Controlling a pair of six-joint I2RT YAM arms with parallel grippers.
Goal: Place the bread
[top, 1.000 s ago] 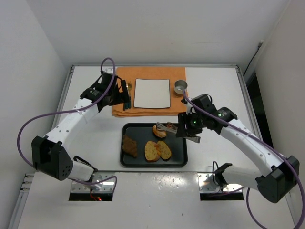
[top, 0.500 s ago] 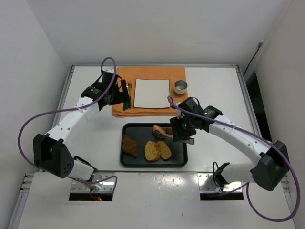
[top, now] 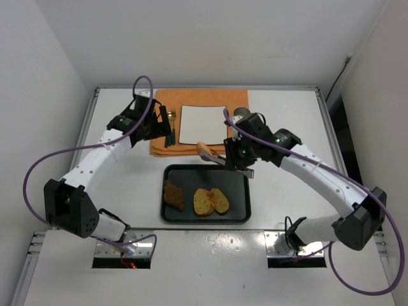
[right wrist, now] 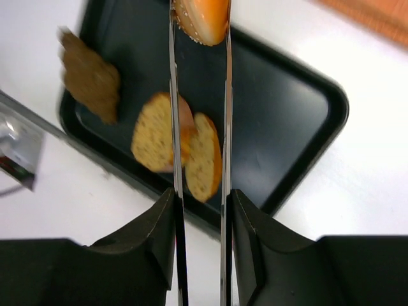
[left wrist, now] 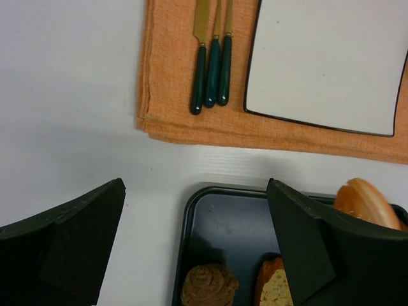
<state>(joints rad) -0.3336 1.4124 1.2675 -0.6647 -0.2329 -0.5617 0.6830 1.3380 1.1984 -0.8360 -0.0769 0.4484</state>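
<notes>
My right gripper point(top: 237, 159) is shut on metal tongs point(top: 220, 159), and the tongs pinch a golden bread roll point(top: 204, 151) in the air over the tray's far edge, just short of the white square plate point(top: 203, 124). In the right wrist view the roll point(right wrist: 201, 19) sits at the tips of the tongs point(right wrist: 173, 127), with my gripper point(right wrist: 199, 210) clamped on both blades. My left gripper point(top: 167, 127) is open and empty above the orange placemat point(top: 159, 148). Its wrist view shows the plate point(left wrist: 325, 64) and the roll point(left wrist: 363, 201).
The black tray point(top: 239, 204) holds two bread slices point(top: 211, 201) and a brown pastry point(top: 173, 194). Three green-handled pieces of cutlery point(left wrist: 210, 70) lie on the placemat left of the plate. A metal cup point(top: 240, 113) stands at the mat's right end.
My right gripper has lifted the roll in the tongs off the tray and carried it up and left toward the plate. The left arm has barely moved.
</notes>
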